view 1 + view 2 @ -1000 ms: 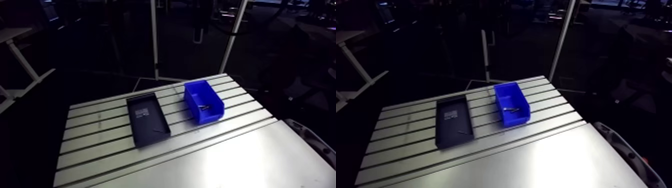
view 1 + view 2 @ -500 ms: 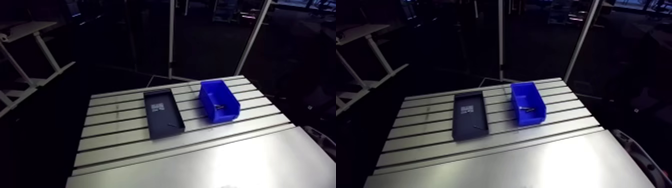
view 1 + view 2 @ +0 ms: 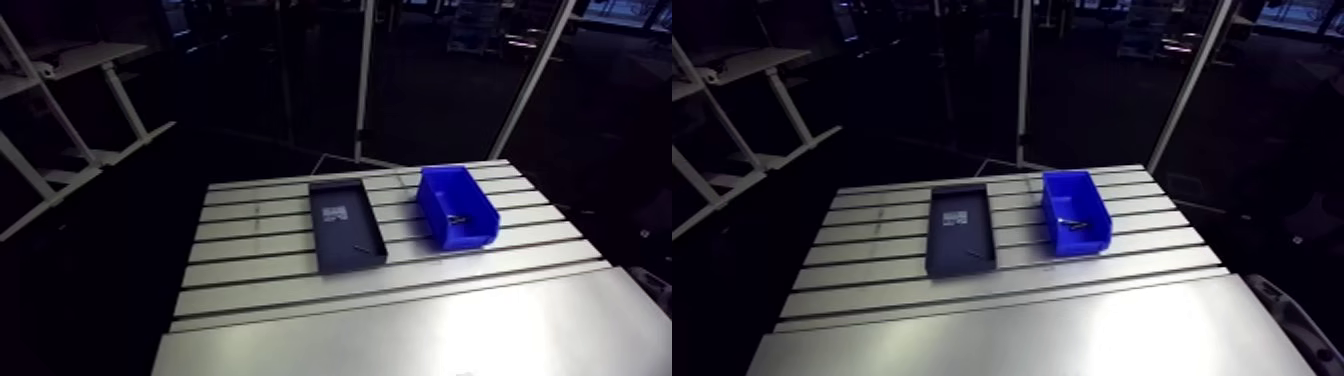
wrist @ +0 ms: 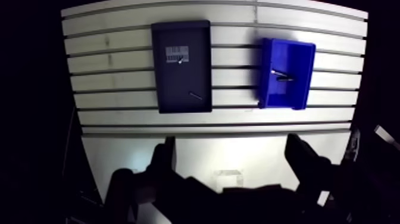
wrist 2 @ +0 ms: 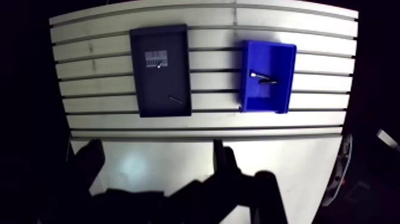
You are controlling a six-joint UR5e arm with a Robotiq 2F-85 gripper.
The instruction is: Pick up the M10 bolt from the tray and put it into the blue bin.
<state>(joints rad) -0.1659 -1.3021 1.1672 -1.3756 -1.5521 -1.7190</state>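
Far ahead of the gripper in the wrist view, a dark flat tray lies on the slotted table. It holds a small dark bolt-like piece and a tiny pale piece by a white label. Beside the tray stands the blue bin with a metal bolt lying inside. My gripper hangs high above the table's smooth near part, open, with nothing between its fingers. The arm view shows the tray and the bin side by side, with no gripper in sight.
A smooth aluminium plate covers the table's near part, below the slotted section. The table's edges drop off into the dark on all sides. A vertical post and a slanted pole stand behind the far edge.
The arm camera has moved, so the whole table sits further right and looks squarer than earlier. Tray, bin and bolts have kept their places on the table.
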